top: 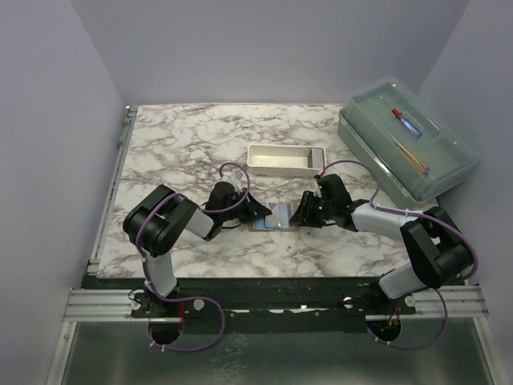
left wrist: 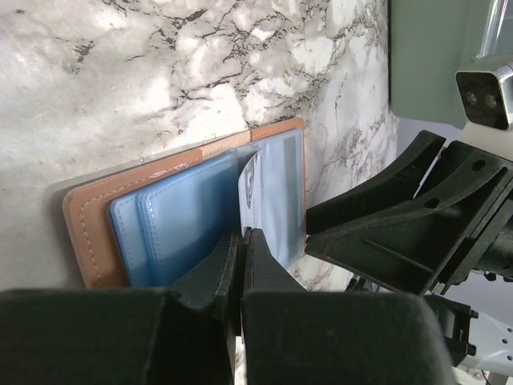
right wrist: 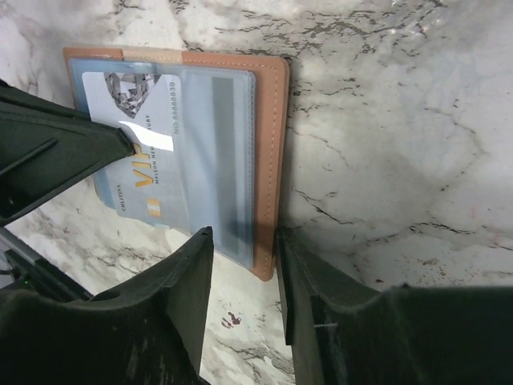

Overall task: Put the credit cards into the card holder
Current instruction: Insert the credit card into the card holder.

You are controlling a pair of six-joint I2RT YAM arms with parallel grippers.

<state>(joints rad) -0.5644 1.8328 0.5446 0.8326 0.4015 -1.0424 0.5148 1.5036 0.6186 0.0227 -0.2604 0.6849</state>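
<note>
The card holder (top: 272, 216) lies spread open, flat on the marbled surface (top: 184, 144), right between the two hands, blue-grey inside up. The left hand (left wrist: 242, 237) is closed tight, fingers pressed together, tip down on the holder's middle fold. It touches the credit card (right wrist: 156, 104); whether it pinches anything, I cannot tell. The pale card with the diamond print is tilted up over the middle fold, mostly outside the clear sleeve as far as I can see. The right hand (right wrist: 243, 237) is partly spread and grips nothing; the holder's tan corner sits in the gap between its fingers.
</note>
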